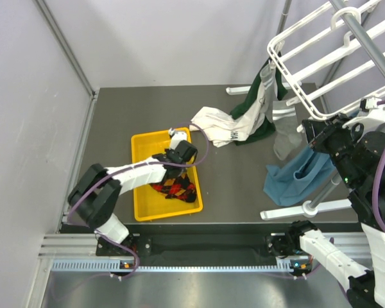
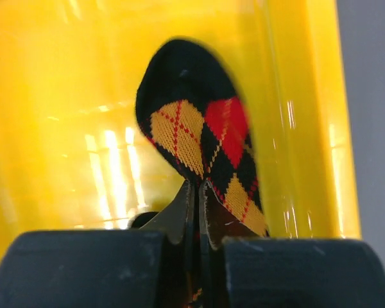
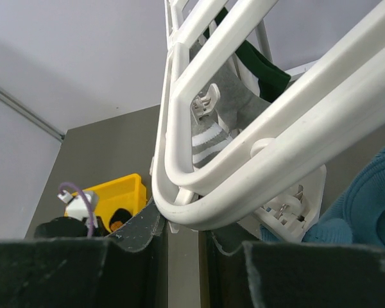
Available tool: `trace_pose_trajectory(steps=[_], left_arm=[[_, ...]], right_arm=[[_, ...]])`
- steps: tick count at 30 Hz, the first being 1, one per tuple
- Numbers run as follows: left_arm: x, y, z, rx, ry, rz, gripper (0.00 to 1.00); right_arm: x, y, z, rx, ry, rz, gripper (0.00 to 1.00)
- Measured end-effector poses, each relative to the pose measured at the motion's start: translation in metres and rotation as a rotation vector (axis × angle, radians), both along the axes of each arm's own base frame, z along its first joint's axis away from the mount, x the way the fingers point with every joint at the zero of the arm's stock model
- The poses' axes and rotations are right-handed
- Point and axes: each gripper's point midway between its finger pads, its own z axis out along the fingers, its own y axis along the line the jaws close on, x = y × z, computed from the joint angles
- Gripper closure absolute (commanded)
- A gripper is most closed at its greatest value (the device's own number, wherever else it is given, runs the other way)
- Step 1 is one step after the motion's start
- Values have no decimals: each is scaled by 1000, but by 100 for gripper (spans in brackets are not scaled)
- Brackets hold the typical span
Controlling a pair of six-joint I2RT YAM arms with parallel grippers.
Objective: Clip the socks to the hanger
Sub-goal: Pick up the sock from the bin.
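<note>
The argyle sock (image 1: 178, 187) lies in the yellow bin (image 1: 144, 186). My left gripper (image 1: 181, 154) is down in the bin, shut on this sock. In the left wrist view the jaws (image 2: 197, 187) pinch the sock (image 2: 205, 128), whose black toe points away. The white hanger (image 1: 273, 46) hangs at the upper right with a grey striped sock (image 1: 283, 131) clipped under it. My right gripper (image 1: 316, 136) sits under the hanger's near corner. Its jaws (image 3: 183, 221) stand a little apart around a white bar of the hanger, and the frame (image 3: 276, 147) hides the tips.
A white cloth (image 1: 221, 125), a green garment (image 1: 255, 102) and a blue cloth (image 1: 298, 176) hang from the hanger. The grey stand pole (image 1: 372, 45) and its white feet (image 1: 295, 208) are at the right. A wall runs along the left.
</note>
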Motion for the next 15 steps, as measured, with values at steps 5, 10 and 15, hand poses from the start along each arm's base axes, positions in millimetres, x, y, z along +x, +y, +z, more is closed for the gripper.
trace_pose_trajectory(steps=[5, 10, 15], left_arm=[[23, 2, 90, -57, -176, -14, 100], [39, -3, 202, -170, -413, -29, 100], [34, 9, 238, -206, -501, -13, 100]], right_arm=[[0, 0, 0, 0, 0, 1, 100], [0, 0, 0, 1, 1, 1, 100], [0, 1, 0, 2, 1, 3, 100]])
